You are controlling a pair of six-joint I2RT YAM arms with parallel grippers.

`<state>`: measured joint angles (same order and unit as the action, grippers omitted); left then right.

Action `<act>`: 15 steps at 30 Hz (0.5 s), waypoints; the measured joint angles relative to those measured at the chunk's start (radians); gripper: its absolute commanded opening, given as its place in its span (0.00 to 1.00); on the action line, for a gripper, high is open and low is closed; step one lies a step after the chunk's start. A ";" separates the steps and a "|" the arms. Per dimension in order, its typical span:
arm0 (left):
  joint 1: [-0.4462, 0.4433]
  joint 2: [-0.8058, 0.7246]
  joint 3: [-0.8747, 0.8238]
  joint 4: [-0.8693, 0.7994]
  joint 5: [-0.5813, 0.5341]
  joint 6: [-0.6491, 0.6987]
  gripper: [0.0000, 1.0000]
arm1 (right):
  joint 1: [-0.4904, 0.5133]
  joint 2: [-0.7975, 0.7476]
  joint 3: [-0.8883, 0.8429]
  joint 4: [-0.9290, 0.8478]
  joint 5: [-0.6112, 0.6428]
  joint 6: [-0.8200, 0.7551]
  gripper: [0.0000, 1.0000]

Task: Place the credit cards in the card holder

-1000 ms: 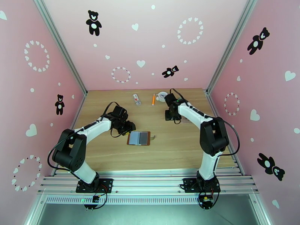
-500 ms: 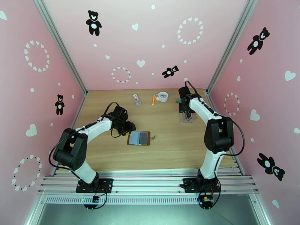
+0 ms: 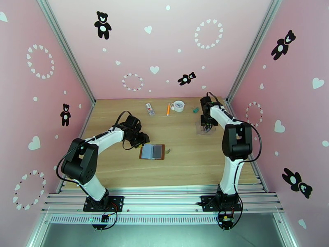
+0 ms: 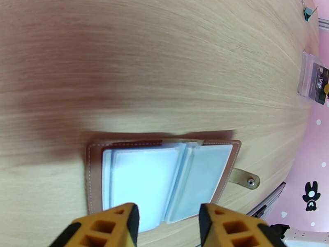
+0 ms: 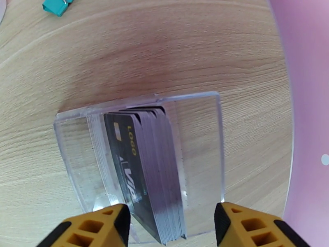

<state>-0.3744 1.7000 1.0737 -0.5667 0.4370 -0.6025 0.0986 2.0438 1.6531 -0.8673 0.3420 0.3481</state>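
My right gripper (image 5: 172, 225), jaws apart, hangs over the thin, stiff, slippery-looking credit cards (image 5: 135, 173); I'd pinch one's top edge.

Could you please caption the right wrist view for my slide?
Right gripper, fingers apart, poised over the credit cards standing in a clear box.
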 measured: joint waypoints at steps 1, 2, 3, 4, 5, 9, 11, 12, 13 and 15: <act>0.000 0.000 0.000 0.000 0.000 0.000 0.44 | -0.001 0.004 0.001 -0.003 -0.005 0.000 0.57; 0.000 0.000 0.001 -0.001 0.000 0.000 0.44 | -0.002 0.008 0.005 -0.010 -0.009 0.000 0.57; 0.000 0.000 0.001 -0.002 0.000 0.000 0.44 | -0.004 0.013 0.013 -0.016 -0.013 0.000 0.57; 0.000 0.000 0.001 -0.002 0.000 0.000 0.44 | -0.006 0.018 0.020 -0.019 -0.015 0.000 0.57; 0.000 0.000 0.001 -0.002 0.000 0.001 0.44 | -0.009 0.024 0.028 -0.024 -0.018 0.000 0.57; 0.000 0.000 0.001 -0.002 0.000 0.001 0.44 | -0.014 0.043 0.053 -0.035 -0.019 0.000 0.55; 0.000 0.000 0.002 -0.003 0.000 0.001 0.44 | -0.014 0.052 0.061 -0.040 -0.019 0.000 0.55; 0.000 0.000 0.003 -0.003 0.000 0.001 0.44 | -0.014 0.056 0.066 -0.045 -0.019 0.001 0.54; 0.000 0.001 0.005 -0.003 0.000 0.001 0.44 | -0.014 0.062 0.071 -0.051 -0.018 0.000 0.54; 0.000 0.005 0.011 -0.006 0.000 0.005 0.44 | -0.014 0.070 0.084 -0.060 -0.018 0.000 0.53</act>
<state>-0.3744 1.7050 1.0843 -0.5732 0.4370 -0.5980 0.0841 2.1136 1.7370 -0.9268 0.3237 0.3485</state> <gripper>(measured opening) 0.442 0.536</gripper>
